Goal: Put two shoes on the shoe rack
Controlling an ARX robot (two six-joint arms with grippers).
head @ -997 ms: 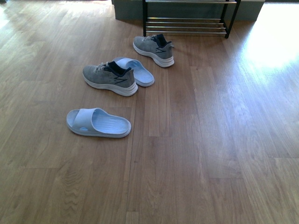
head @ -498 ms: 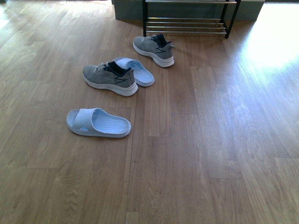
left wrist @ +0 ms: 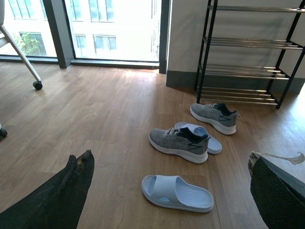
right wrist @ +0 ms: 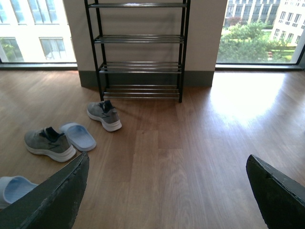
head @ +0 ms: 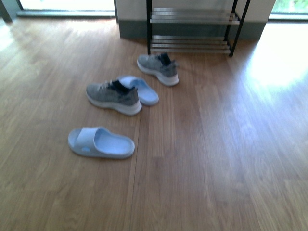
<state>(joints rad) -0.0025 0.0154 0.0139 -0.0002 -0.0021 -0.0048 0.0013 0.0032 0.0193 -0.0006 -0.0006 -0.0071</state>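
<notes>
Lying on the wooden floor (head: 231, 144), both grey sneakers are recorded before the shoe rack (head: 192, 19); the farther sneaker (head: 158, 68) is near its lowest tier; the nearer sneaker (head: 114, 96) is just beside a pale blue slide (head: 142, 89); a second slide (head: 101, 143) is set apart; the fingers of the left gripper (left wrist: 167, 160) and right gripper (right wrist: 167, 161) are spread wide.

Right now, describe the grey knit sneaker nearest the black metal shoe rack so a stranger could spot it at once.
Find the black metal shoe rack by the far wall. Just before its left end sits a grey knit sneaker with a white sole. As with the other grey sneaker, a pale blue slide lies beside it.
</notes>
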